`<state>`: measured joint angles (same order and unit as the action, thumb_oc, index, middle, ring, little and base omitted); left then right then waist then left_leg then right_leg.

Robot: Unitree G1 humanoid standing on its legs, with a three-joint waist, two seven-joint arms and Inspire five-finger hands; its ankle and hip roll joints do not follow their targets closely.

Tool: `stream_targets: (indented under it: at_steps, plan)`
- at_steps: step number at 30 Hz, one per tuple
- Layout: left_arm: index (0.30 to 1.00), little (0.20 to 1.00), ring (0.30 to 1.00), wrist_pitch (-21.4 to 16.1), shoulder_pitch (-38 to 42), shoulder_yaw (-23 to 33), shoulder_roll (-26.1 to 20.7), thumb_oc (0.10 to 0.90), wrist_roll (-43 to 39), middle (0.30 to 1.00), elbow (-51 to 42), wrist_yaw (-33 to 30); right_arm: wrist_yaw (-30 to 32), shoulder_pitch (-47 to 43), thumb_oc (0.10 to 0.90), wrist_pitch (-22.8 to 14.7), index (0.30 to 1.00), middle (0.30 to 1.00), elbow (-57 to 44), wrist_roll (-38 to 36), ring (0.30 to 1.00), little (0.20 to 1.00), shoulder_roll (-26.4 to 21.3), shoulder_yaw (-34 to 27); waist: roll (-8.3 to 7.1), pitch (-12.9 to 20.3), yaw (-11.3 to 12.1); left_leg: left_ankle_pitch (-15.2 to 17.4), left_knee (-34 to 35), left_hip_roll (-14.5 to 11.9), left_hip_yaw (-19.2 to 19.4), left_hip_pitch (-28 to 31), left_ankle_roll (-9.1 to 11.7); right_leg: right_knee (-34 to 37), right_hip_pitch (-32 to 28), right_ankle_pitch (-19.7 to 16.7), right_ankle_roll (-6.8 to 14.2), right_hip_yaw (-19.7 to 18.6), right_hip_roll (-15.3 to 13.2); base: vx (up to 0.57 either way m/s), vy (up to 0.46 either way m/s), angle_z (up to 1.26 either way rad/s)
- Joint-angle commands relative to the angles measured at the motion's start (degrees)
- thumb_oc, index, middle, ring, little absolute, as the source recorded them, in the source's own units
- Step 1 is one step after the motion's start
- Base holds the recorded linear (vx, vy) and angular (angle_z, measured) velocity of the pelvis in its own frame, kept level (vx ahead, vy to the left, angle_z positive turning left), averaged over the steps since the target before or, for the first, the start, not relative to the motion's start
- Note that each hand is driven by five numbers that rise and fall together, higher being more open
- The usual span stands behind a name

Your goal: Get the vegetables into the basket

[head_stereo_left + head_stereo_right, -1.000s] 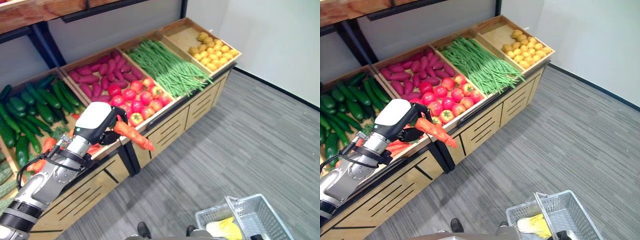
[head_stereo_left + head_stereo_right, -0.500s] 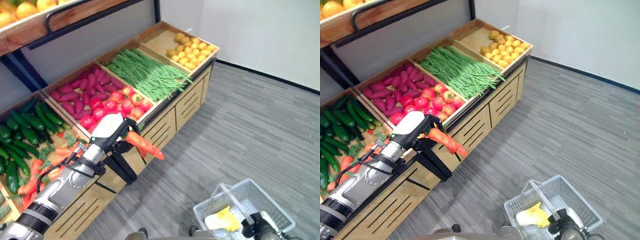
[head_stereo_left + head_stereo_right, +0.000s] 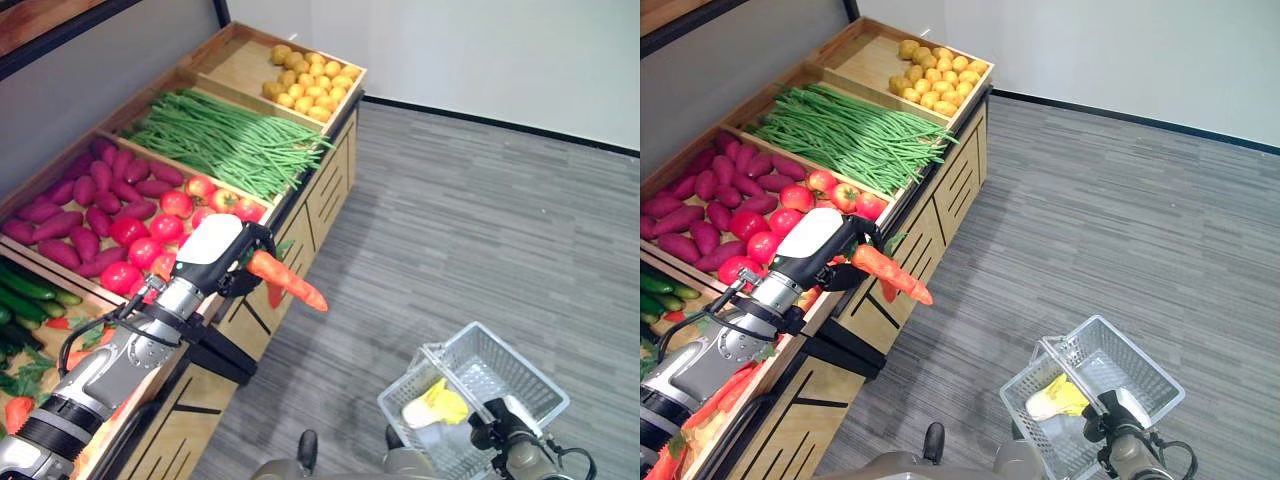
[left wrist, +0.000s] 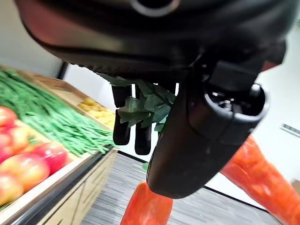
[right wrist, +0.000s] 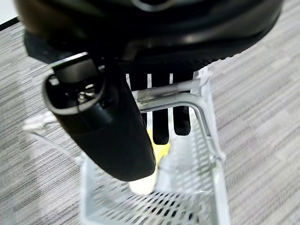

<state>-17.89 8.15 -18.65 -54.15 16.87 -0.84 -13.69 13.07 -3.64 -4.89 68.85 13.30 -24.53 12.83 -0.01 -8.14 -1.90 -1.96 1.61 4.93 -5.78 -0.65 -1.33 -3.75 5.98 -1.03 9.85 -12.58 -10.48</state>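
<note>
While your left hand [image 3: 232, 262] has its fingers curled round two carrots [image 3: 287, 281] by the leafy tops, the roots jut out past the edge of the produce stand [image 3: 902, 238], over the grey floor [image 3: 480, 220] and well apart from the basket [image 3: 478, 390]. Your right hand [image 5: 112, 133] is closed on the basket handle [image 5: 180, 99], holding the plastic basket low at your right side; a yellow-and-white item [image 3: 1058, 397] already lies inside.

Judgement: the step in hand is the carry across to the basket. The grip sits at one end of two long, tapered vegetables, so the tips are likely to swing. You should move the left arm smoothly, keep the fingers closed until the carrots are over the open mouth, and steer clear of the handle and the rim. Hold the basket level and steady with the right hand, or bring it toward the left to shorten the carry. Lower the tips inside the walls first, then release; a drop from height risks a bounce off the plastic onto the floor.
</note>
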Motion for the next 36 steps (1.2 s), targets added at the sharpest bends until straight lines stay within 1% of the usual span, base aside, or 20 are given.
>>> stream_targets:
  at_steps: [1,2,3,4,5,6,7,8,9,11,15,17,18,19,22,25,27,30,31,36]
  plan:
    - [0.3,0.3,0.3,-3.91,5.12,5.41,-0.81,0.4,-2.83,0.3,-7.88,-2.7,2.44,-1.51,0.4,-0.8,0.3,0.3,-3.26,1.0,0.3,0.3,-4.43,0.77,-1.74,3.94,0.58,2.76,-2.61,-3.23,3.08,-4.3,2.74,1.14,3.43,-5.69,2.96,2.66,-0.39,-0.17,0.196,-0.58]
    - [0.3,0.3,0.3,-4.15,5.37,5.1,-1.22,0.4,-2.91,0.3,-7.78,-2.55,2.58,-2.14,0.4,-0.93,0.3,0.3,-4.55,1.11,0.3,0.3,-4.65,0.89,-1.85,3.49,0.51,2.62,-2.76,-3.21,4.52,-4.75,2.34,1.26,4.53,-6.02,3.07,3.43,-0.84,-0.2,0.172,-0.79]
    - [0.3,0.3,0.3,-4.0,5.29,5.16,-1.54,0.4,-3.27,0.3,-7.66,-2.46,2.64,-2.66,0.4,-0.92,0.3,0.3,-5.4,1.11,0.3,0.3,-4.99,0.92,-1.66,2.73,1.81,3.0,-3.33,-3.81,5.95,-4.94,1.98,-1.38,5.13,-4.52,2.32,8.12,-1.71,-0.19,0.122,-0.88]
    - [0.3,0.3,0.3,-3.96,5.35,5.33,-1.79,0.4,-3.19,0.3,-7.36,-2.33,2.69,-2.89,0.4,-1.01,0.3,0.3,-5.97,1.07,0.3,0.3,-5.11,1.0,-1.51,2.71,2.26,2.84,-3.61,-4.03,6.55,-5.49,1.97,-2.18,4.91,-4.09,1.44,10.17,-2.28,-0.15,0.062,-1.15]
    - [0.3,0.3,0.3,-3.83,4.89,5.6,-1.66,0.4,-3.25,0.3,-7.4,-2.22,2.7,-3.1,0.4,-1.13,0.3,0.3,-6.84,1.33,0.3,0.3,-5.25,1.09,-1.33,2.49,2.57,2.84,-4.03,-4.42,7.03,-5.63,1.94,-3.63,3.77,-3.19,0.96,14.02,-3.31,-0.12,0.036,-1.13]
    - [0.3,0.3,0.3,-3.8,4.67,5.95,-1.66,0.4,-3.29,0.3,-7.46,-1.9,2.64,-3.33,0.4,-1.28,0.3,0.3,-6.83,1.5,0.3,0.3,-5.31,1.3,-1.23,2.62,2.87,2.82,-4.2,-4.73,7.48,-5.8,1.93,-4.48,2.62,-2.54,0.47,16.22,-3.93,-0.12,0.032,-0.88]
    - [0.3,0.3,0.3,-3.61,4.15,6.29,-1.8,0.4,-3.49,0.3,-7.53,-1.34,2.54,-3.97,0.4,-1.52,0.3,0.3,-7.72,2.2,0.3,0.3,-5.62,1.76,-1.33,3.01,3.88,2.5,-3.89,-5.22,8.7,-5.81,2.02,-5.26,0.85,-2.22,0.26,19.45,-5.15,-0.08,-0.006,-0.6]
    - [0.3,0.3,0.3,-3.51,4.01,6.17,-1.77,0.4,-3.55,0.3,-7.61,-0.88,2.51,-4.21,0.4,-1.54,0.3,0.3,-8.45,2.6,0.3,0.3,-5.97,1.92,-1.67,3.59,4.18,2.4,-3.64,-5.21,9.19,-5.81,2.19,-4.24,0.1,-3.07,0.76,19.91,-5.72,-0.03,-0.04,-0.31]
    - [0.3,0.3,0.3,-3.59,4.05,5.72,-1.92,0.4,-3.63,0.3,-7.44,-0.43,2.43,-4.37,0.4,-1.63,0.3,0.3,-8.62,2.87,0.3,0.3,-6.3,2.17,-2.17,4.42,4.33,2.37,-2.77,-5.12,9.58,-5.35,2.35,-2.31,-0.43,-3.8,1.08,19.94,-5.81,0.04,-0.047,-0.48]
    - [0.3,0.3,0.3,-3.78,4.37,4.76,-1.74,0.4,-4.12,0.3,-7.18,0.13,2.65,-4.73,0.4,-1.83,0.3,0.3,-10.93,3.16,0.3,0.3,-7.28,2.42,-2.55,5.26,4.15,2.14,-2.04,-5.12,9.94,-4.87,2.69,-0.39,-0.42,-4.11,1.63,19.75,-5.71,0.06,-0.055,-0.51]
    - [0.3,0.3,0.3,-4.12,5.27,2.22,-1.37,0.4,-4.86,0.3,-7.41,0.86,2.76,-6.48,0.4,-2.19,0.3,0.3,-17.4,3.32,0.3,0.3,-9.66,3.18,-2.67,6.26,3.79,0.81,0.34,-5.77,11.05,-4.04,3.72,3.77,-1.33,-4.64,2.27,20.68,-5.19,0.02,-0.112,-0.12]
    - [0.3,0.3,0.3,-4.11,7.03,-1.4,1.47,0.4,-5.87,0.3,-7.0,1.55,2.48,-8.78,0.4,-3.73,0.3,0.3,-27.81,2.49,0.3,0.3,-12.18,4.63,-1.99,6.87,2.7,-0.5,2.13,-7.53,11.77,-2.98,4.97,6.5,-1.99,-4.81,1.93,20.61,-3.87,0.0,-0.233,-0.18]
    - [0.3,0.3,0.3,-4.07,7.61,-2.04,2.18,0.4,-5.88,0.3,-6.88,1.75,2.38,-9.09,0.4,-3.8,0.3,0.3,-30.42,2.55,0.3,0.3,-12.94,4.73,-1.71,6.92,2.59,-0.68,2.41,-7.87,11.82,-2.74,5.18,7.01,-2.21,-4.89,1.83,20.45,-3.52,0.01,-0.18,-0.28]
    - [0.3,0.3,0.3,-4.1,9.15,-4.02,4.15,0.4,-6.29,0.3,-6.1,2.03,2.34,-10.69,0.4,-4.41,0.3,0.3,-33.45,1.65,0.3,0.3,-13.5,5.38,-1.18,7.02,2.11,-0.92,2.67,-8.52,12.16,-2.33,5.51,7.94,-2.56,-5.04,1.62,20.1,-2.88,0.01,-0.122,-0.35]
    - [0.3,0.3,0.3,-3.86,11.08,-7.33,6.81,0.4,-6.62,0.3,-5.22,2.77,2.03,-14.19,0.4,-5.22,0.3,0.3,-38.58,0.3,0.3,0.3,-14.37,6.89,-0.15,7.37,1.6,-1.12,3.02,-9.44,13.1,-1.67,5.97,8.75,-2.71,-4.72,1.36,19.27,-1.9,0.02,-0.105,-0.33]
    - [0.3,0.3,0.3,-3.49,13.7,-11.06,10.0,0.4,-6.86,0.3,-3.66,3.19,2.76,-18.87,0.4,-5.25,0.3,0.3,-40.06,-1.51,0.3,0.3,-13.55,8.44,0.63,7.69,1.27,-1.39,3.24,-10.04,13.58,-1.25,6.3,8.75,-2.85,-4.35,1.09,18.57,-1.33,0.02,-0.06,-0.14]
    - [0.3,0.3,0.3,-2.51,16.19,-14.17,14.16,0.4,-5.94,0.3,-0.61,3.01,3.15,-22.98,0.4,-5.18,0.3,0.3,-41.67,-3.04,0.3,0.3,-11.69,10.12,1.06,7.98,0.82,-1.37,3.36,-10.53,14.03,-0.86,6.49,8.75,-2.8,-4.17,0.8,17.57,-0.71,0.02,-0.065,-0.02]
    - [0.3,0.3,0.3,-1.53,17.46,-16.42,17.49,0.4,-4.12,0.3,2.83,3.09,3.24,-24.53,0.4,-5.05,0.3,0.3,-42.78,-3.95,0.3,0.3,-9.83,10.89,1.09,8.42,0.58,-1.27,3.39,-10.82,14.18,-0.47,6.52,8.75,-3.0,-4.02,0.63,17.28,-0.35,0.03,-0.052,-0.05]
    - [0.3,0.3,0.3,-0.85,18.15,-17.25,18.92,0.4,-2.54,0.3,4.97,3.01,3.11,-24.97,0.4,-5.16,0.3,0.3,-43.94,-4.61,0.3,0.3,-8.55,11.44,1.0,8.65,0.37,-1.17,3.39,-10.88,14.27,-0.28,6.56,8.75,-3.17,-3.96,0.64,17.18,-0.23,0.03,-0.042,-0.04]
    - [0.3,0.3,0.3,-0.08,18.22,-18.02,20.65,0.4,0.27,0.3,8.64,2.2,2.37,-24.22,0.4,-5.7,0.3,0.3,-48.02,-5.9,0.3,0.3,-7.04,11.74,0.77,9.1,0.15,-1.0,3.39,-11.03,14.42,0.02,6.64,8.75,-3.38,-3.85,0.61,16.94,-0.07,0.01,-0.018,-0.06]
